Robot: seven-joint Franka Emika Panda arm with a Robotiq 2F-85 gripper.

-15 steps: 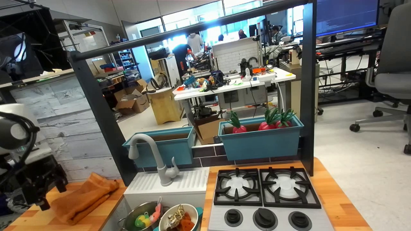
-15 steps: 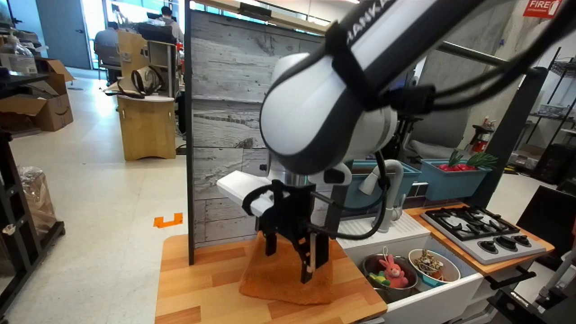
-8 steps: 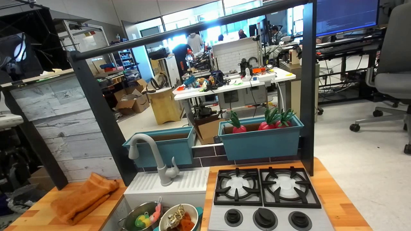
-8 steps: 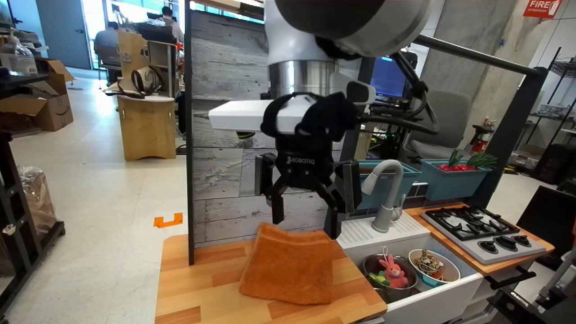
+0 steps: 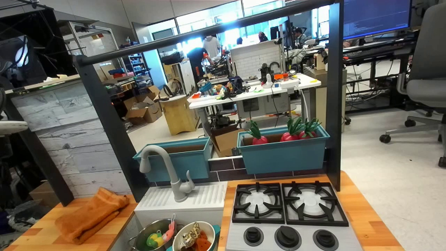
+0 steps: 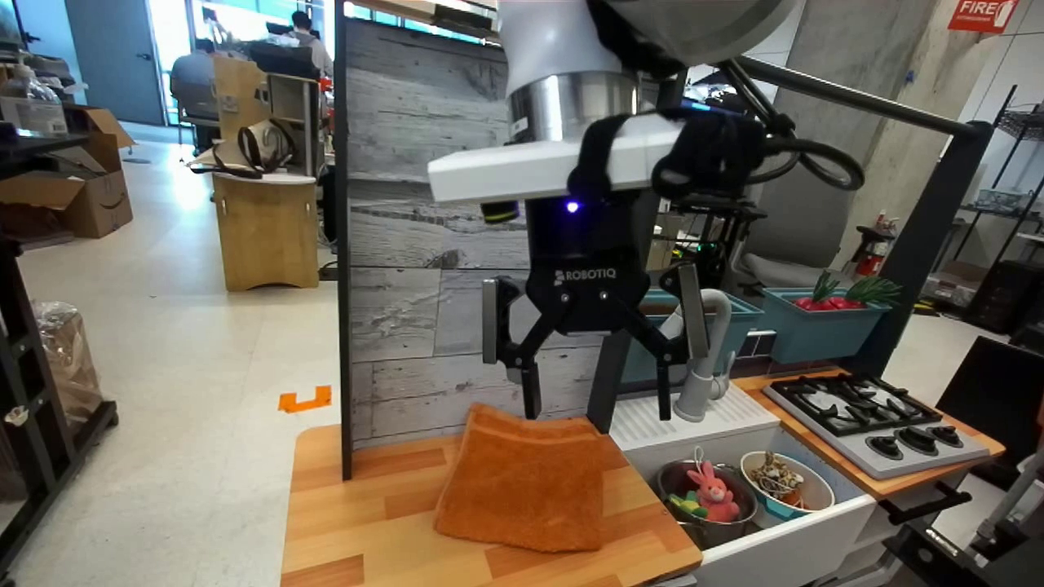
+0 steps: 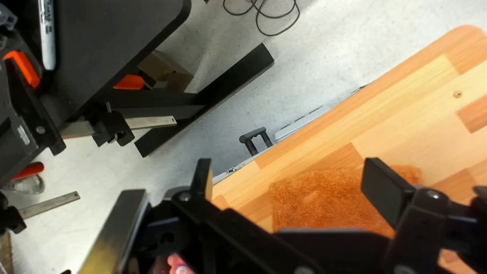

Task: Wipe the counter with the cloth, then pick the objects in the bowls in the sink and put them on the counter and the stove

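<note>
Cloth (image 6: 526,485) lies at left on the surface (image 6: 371,522); well above, the arm (image 6: 563,53) hangs pointing down at a tilt, its jaws spread wide and holding nothing.

White arm (image 6: 550,41); silver collar (image 6: 575,106); looped black cables (image 6: 787,145); black end effector (image 6: 598,406); ROBOTIQ lettering (image 6: 586,275); violet light (image 6: 572,207)

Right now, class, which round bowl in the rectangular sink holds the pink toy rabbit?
The grey metal bowl: the pink toy rabbit sits in it, while the teal-trimmed white bowl holds a spotted toy and an orange one.
</note>
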